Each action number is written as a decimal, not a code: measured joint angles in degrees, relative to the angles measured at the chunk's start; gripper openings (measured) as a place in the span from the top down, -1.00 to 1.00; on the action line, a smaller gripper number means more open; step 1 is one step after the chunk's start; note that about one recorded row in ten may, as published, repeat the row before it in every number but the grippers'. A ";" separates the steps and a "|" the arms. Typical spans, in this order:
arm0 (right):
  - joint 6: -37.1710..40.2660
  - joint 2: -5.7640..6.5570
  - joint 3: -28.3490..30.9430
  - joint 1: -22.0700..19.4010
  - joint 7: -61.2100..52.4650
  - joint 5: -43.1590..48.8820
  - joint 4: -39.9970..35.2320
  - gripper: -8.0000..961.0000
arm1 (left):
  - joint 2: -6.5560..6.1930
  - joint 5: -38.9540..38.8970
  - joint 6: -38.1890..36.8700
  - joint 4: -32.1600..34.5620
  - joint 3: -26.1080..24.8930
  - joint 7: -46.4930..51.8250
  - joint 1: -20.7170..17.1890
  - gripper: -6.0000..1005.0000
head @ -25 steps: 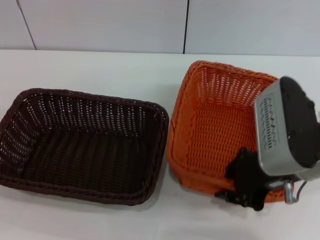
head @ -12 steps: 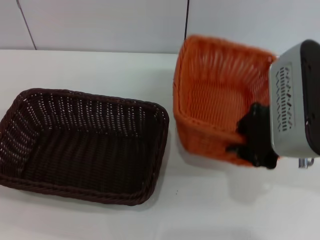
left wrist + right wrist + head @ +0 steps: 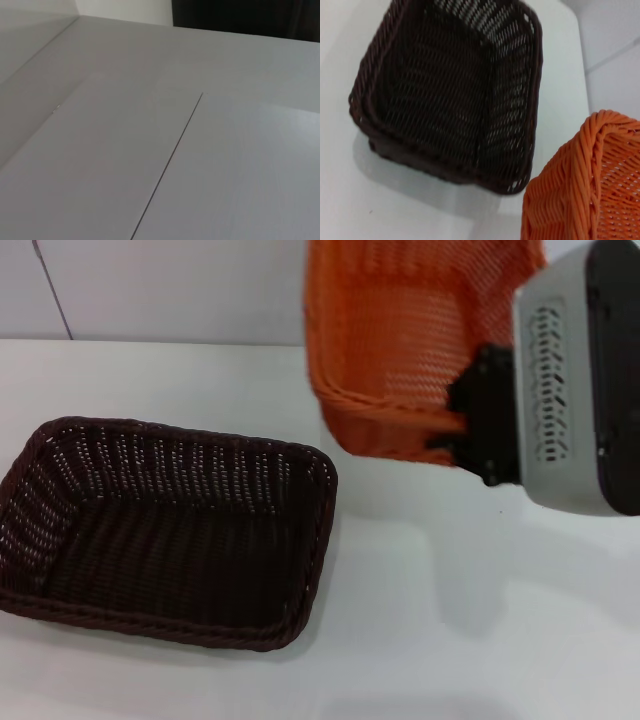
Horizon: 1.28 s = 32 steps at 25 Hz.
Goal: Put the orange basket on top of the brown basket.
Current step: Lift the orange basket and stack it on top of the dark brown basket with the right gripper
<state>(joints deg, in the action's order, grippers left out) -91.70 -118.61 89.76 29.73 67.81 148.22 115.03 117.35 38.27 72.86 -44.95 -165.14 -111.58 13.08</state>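
The orange basket [image 3: 400, 350] hangs in the air at the upper right of the head view, tilted, clear of the table. My right gripper [image 3: 462, 435] is shut on its near rim. The basket's corner also shows in the right wrist view [image 3: 585, 185]. The brown basket [image 3: 165, 530] sits empty on the white table at the left, below and left of the orange one; it also shows in the right wrist view [image 3: 455, 95]. My left gripper is out of view; its wrist view shows only bare grey surface.
The white table [image 3: 450, 620] stretches under and to the right of the brown basket. A light panelled wall [image 3: 200, 285] with vertical seams stands behind the table.
My right gripper has lifted the orange basket off the table, up and a little to the left, towards the brown basket. The brown basket has not moved.
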 joint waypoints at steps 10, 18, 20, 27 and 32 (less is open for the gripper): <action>0.57 0.21 -3.16 6.34 8.63 -5.99 -0.13 0.66 | 0.23 -0.70 0.32 1.33 0.00 0.16 -0.24 -0.65; 2.68 0.20 -3.62 4.92 21.87 -12.47 -0.52 0.66 | 0.42 -1.01 0.87 3.08 0.00 0.54 -0.19 -0.65; 2.88 0.09 -3.49 4.43 24.96 -13.80 -0.69 0.66 | 0.42 -1.01 0.87 3.08 0.00 0.54 -0.19 -0.65; 4.09 -0.18 -2.00 1.15 36.88 -19.65 -3.41 0.66 | 0.43 -3.26 2.35 6.11 0.00 0.25 -0.17 -0.65; 3.45 -0.24 1.75 -0.35 43.80 -23.99 -6.61 0.66 | 0.45 -3.65 3.08 7.03 0.00 -0.04 -0.35 -0.65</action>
<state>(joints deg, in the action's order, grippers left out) -88.25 -118.85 91.52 29.38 111.61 124.23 108.42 117.80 34.62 75.95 -37.92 -165.15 -111.63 12.73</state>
